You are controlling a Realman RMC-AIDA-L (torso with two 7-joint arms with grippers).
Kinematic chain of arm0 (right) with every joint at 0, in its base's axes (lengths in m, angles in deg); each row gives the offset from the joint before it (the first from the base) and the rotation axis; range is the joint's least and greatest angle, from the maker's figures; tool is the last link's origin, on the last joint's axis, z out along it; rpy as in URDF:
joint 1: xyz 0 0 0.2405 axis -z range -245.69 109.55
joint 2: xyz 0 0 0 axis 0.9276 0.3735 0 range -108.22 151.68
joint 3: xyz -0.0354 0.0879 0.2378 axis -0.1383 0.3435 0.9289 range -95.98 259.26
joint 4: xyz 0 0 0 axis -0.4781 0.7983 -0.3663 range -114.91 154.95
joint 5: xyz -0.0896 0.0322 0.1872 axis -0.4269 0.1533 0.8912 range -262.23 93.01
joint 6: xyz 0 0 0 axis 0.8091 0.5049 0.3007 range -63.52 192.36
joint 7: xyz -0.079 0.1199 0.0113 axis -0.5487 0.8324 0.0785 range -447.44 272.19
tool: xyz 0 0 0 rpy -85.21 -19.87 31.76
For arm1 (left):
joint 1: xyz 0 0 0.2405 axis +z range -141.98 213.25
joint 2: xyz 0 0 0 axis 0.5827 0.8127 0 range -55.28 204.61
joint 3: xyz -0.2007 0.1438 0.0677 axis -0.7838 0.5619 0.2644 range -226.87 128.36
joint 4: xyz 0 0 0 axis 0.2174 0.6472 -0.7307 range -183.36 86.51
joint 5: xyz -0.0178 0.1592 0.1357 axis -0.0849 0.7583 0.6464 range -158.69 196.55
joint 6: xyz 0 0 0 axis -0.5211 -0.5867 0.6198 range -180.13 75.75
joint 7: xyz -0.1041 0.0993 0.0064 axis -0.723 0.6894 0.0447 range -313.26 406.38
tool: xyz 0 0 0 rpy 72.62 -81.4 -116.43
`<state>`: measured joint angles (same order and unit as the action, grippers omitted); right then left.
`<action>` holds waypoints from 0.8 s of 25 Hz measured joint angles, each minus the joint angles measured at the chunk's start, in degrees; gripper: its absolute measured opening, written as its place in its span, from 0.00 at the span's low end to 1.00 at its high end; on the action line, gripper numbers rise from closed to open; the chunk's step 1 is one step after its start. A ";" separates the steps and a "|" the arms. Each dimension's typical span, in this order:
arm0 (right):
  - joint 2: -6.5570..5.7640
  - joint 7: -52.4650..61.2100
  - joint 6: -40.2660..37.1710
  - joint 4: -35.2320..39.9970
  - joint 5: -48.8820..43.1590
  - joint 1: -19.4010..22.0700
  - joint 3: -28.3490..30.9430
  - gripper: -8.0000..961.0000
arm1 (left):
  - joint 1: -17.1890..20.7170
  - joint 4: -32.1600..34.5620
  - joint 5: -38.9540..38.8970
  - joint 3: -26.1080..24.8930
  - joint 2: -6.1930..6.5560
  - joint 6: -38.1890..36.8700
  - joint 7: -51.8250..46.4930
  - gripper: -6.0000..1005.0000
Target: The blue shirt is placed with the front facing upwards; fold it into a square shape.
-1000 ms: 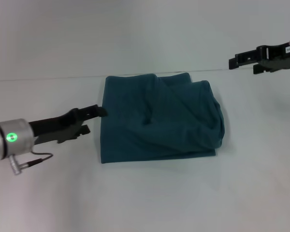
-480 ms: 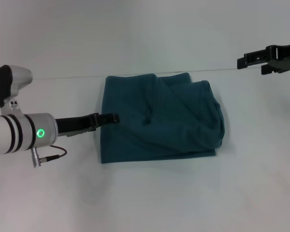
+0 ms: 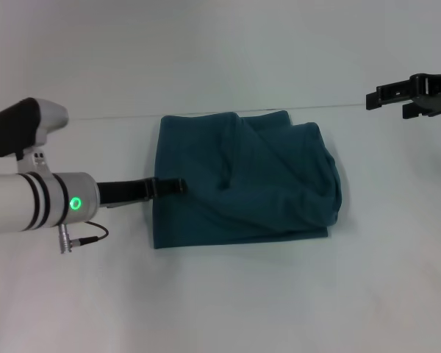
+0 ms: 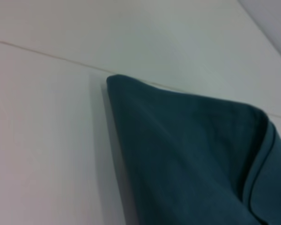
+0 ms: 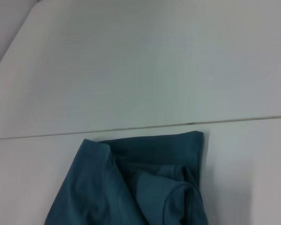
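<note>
Head view high, looking down, both wrist views low and close, all sharing the blue shirt [image 3: 242, 180].

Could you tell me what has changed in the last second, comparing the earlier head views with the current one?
The left gripper has reached in over the left edge of the blue shirt, its arm swinging round to lie level. The right gripper has drawn back toward the robot's right, away from the shirt. The shirt itself has not shifted: the same folded, rumpled bundle on the white table.
</note>
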<state>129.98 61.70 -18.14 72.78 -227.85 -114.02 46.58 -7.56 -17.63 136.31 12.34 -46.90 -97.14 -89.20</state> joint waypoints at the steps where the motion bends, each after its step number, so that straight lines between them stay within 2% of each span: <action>1: 0.00 -0.02 -0.08 0.00 0.01 0.00 0.09 0.98 | -0.50 -0.62 0.42 0.01 -0.06 0.40 -0.03 0.91; 9: 0.00 -0.32 -0.34 -0.02 0.06 0.31 0.26 0.98 | -2.20 -2.87 1.17 0.01 -0.12 1.50 -0.24 0.91; 13: -0.03 -0.47 -0.31 -0.02 0.09 0.38 0.26 0.98 | -2.92 -3.05 1.22 0.06 -0.78 1.42 -0.43 0.91; 18: -0.09 -0.59 -0.30 0.15 0.25 0.37 0.81 0.97 | -5.76 -6.00 1.37 1.86 -0.77 1.87 -0.48 0.90; 20: -0.13 -0.65 -0.33 0.50 0.27 0.47 0.94 0.97 | -5.19 -4.65 1.34 1.63 -1.01 1.88 -0.60 0.90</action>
<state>129.84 61.05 -18.47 73.27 -227.58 -113.55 47.52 -12.75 -22.28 137.65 13.97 -47.91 -95.26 -89.80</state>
